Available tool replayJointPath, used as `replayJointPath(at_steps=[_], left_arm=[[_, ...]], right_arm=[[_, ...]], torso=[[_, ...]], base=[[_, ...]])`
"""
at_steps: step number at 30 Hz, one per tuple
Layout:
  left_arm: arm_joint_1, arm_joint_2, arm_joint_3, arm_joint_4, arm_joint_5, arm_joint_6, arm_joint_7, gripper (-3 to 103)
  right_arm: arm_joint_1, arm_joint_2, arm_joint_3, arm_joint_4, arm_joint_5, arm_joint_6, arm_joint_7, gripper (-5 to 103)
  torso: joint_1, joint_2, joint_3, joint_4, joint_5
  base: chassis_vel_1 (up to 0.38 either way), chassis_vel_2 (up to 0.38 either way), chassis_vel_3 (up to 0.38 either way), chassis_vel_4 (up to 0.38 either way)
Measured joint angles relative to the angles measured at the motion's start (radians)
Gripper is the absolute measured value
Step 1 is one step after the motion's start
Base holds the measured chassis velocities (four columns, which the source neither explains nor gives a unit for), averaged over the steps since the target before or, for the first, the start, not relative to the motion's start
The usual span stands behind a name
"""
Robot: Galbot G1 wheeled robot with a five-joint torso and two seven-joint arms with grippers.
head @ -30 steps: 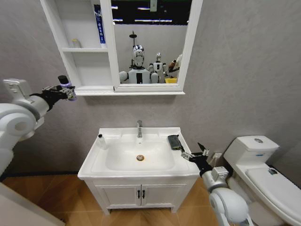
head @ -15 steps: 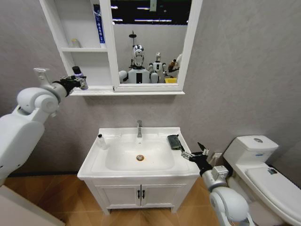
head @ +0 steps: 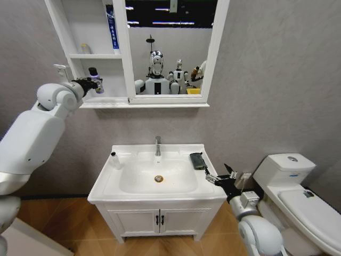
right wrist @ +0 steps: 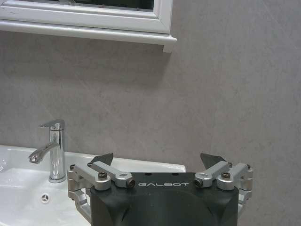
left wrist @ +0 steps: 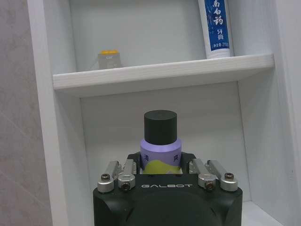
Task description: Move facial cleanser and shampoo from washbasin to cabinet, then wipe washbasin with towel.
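The left gripper [head: 95, 81] is clamped on a small lilac-and-yellow plastic bottle with a black cylindrical cap [left wrist: 160, 141], held upright, long axis vertical, cap up, at the lower opening of the white wall-hung cabinet of smooth open shelves [head: 101, 56] (a blue-and-white tube stands on the shelf above). Below, the glossy white ceramic washbasin [head: 128, 181] carries a small white bottle [head: 115, 160] on its left rim, and a dark grey-green folded towel [head: 197, 160] on its right rim. The right gripper [head: 220, 176] hovers near that corner, jaws spread wide, empty.
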Motion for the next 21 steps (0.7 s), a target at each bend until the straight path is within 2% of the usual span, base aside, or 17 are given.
replayJointPath(at_steps=[3,12,21], left_arm=[[-0.008,-0.006,0.003,0.025,0.006,0.011,0.007,43],[-0.026,-0.037,-0.003,0.107,0.020,0.102,0.009,43],[-0.073,-0.088,0.005,0.181,0.041,0.104,0.031,43]], right_arm=[[-0.003,-0.001,0.006,0.001,0.000,0.000,0.001,100],[-0.016,0.003,0.005,-0.007,-0.020,0.020,-0.002,100],[-0.015,0.001,0.011,-0.007,-0.019,0.020,-0.003,100]], torso=[[0.000,0.000,0.000,0.0000,0.0000],[0.000,0.000,0.000,0.0003,-0.0002],[0.000,0.000,0.000,0.0002,-0.0001]], base=[[0.000,0.000,0.000,0.000],[0.000,0.000,0.000,0.000],[0.000,0.000,0.000,0.000]])
